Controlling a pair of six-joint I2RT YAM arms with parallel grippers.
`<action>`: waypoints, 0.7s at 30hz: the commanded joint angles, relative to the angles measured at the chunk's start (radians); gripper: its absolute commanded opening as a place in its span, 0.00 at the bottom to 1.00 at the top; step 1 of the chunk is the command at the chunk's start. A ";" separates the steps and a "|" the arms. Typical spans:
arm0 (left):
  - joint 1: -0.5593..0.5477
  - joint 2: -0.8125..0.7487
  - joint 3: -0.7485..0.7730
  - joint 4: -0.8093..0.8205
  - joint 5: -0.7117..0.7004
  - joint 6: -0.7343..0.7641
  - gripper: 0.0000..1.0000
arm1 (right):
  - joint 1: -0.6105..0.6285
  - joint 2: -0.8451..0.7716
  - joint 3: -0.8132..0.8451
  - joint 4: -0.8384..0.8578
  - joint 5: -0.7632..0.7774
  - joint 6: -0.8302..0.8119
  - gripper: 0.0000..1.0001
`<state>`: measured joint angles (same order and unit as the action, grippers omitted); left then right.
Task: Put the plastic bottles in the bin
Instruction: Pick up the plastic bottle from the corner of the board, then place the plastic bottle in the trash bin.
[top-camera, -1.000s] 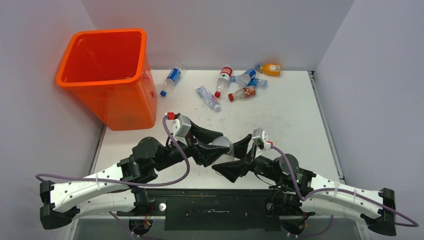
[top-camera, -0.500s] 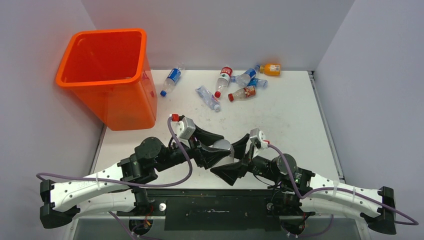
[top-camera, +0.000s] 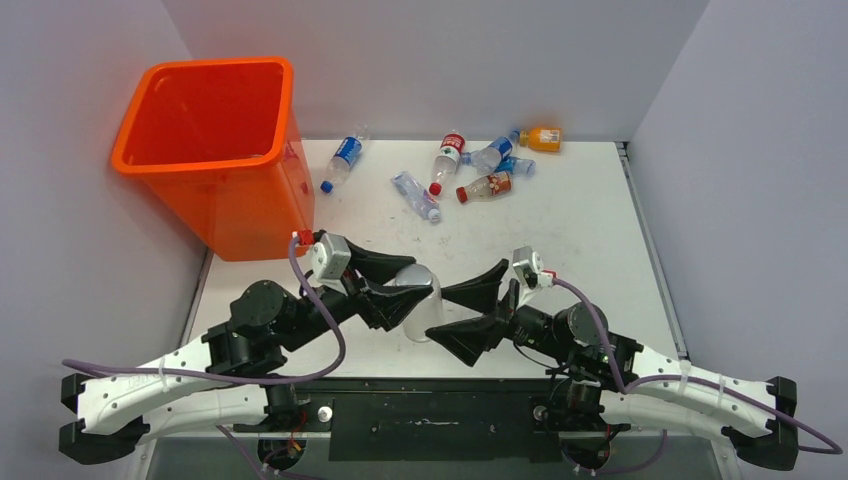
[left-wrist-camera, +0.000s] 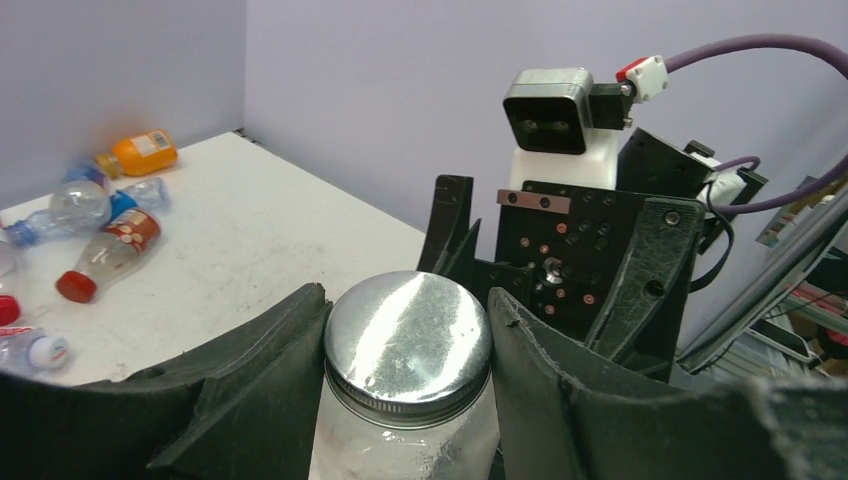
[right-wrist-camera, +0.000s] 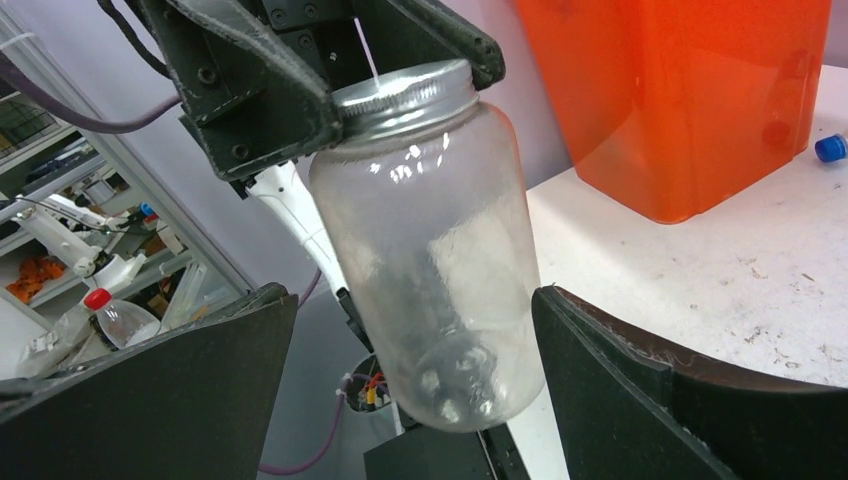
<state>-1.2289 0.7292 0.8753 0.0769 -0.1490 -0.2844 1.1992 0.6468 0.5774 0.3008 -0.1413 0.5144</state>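
While a lidded jar (right-wrist-camera: 430, 250) is being gripped by the left tool (top-camera: 408, 293), the right tool (top-camera: 440, 312) is being held wide around it — plastic bottles (top-camera: 470, 165) are lying on the counter (top-camera: 560, 230), outside the bin (top-camera: 260, 200).

Frame edges crop the bin (right-wrist-camera: 690, 100) and jar (left-wrist-camera: 408, 375).

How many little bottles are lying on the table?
7, all toward the far edge: blue-labelled bottle by the bin, clear one, red-labelled one, red-capped one, blue one, another beside it, orange one. More may be hidden.
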 joint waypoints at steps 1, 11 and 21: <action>0.009 -0.035 0.069 -0.027 -0.107 0.071 0.00 | 0.007 -0.007 0.046 0.032 -0.022 0.023 0.90; 0.011 0.012 0.441 -0.273 -0.471 0.400 0.00 | 0.007 -0.157 -0.020 -0.038 0.232 0.024 0.90; 0.603 0.426 1.067 -0.522 -0.350 0.364 0.00 | 0.008 -0.188 -0.026 -0.132 0.360 0.007 0.90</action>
<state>-0.8757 0.9962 1.7485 -0.2813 -0.6113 0.1612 1.1995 0.4278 0.5545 0.1986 0.1562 0.5362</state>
